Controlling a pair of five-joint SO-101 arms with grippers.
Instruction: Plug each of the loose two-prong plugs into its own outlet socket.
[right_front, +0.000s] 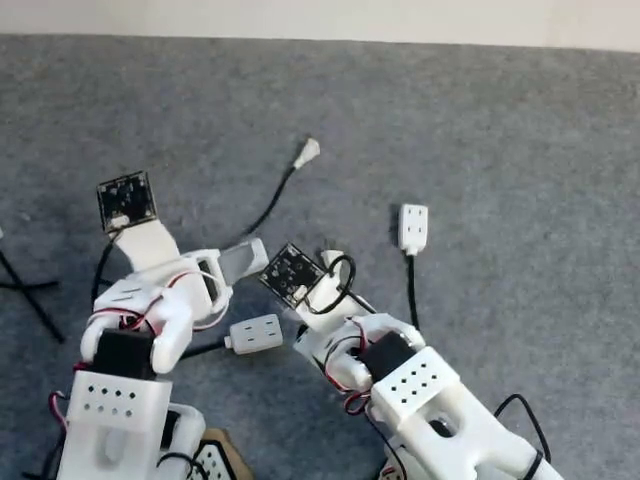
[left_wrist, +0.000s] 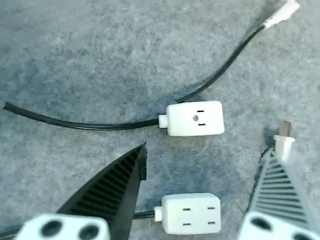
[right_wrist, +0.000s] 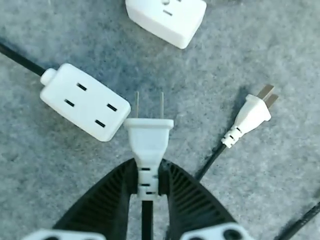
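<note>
Step in hand: first plug-in, at the carry-and-align stage. My right gripper (right_wrist: 149, 167) is pinched on the neck of a white two-prong plug (right_wrist: 148, 134), fingers (right_wrist: 110, 200) pressed on either side, the cord (right_wrist: 146, 217) running back between them, the prongs pointing forward and touching nothing. Close beside the prongs, off to one side, the double-slot socket (right_wrist: 82, 102) lies on the grey carpet (right_front: 500, 120), slot face turned up. A second socket (right_wrist: 167, 15) sits ahead, near but apart. The other loose plug (right_wrist: 252, 115) lies on the carpet on the opposite side, not gripped. My left gripper (left_wrist: 205, 152) is spread wide, holding nothing, hovering over the sockets. Nothing is plugged in yet, so I judge the task barely begun. Next move, I think: turn the prongs to face one slot pair squarely, then press straight in (the socket is unanchored and will likely slide, so my left could pin its body first).
</note>
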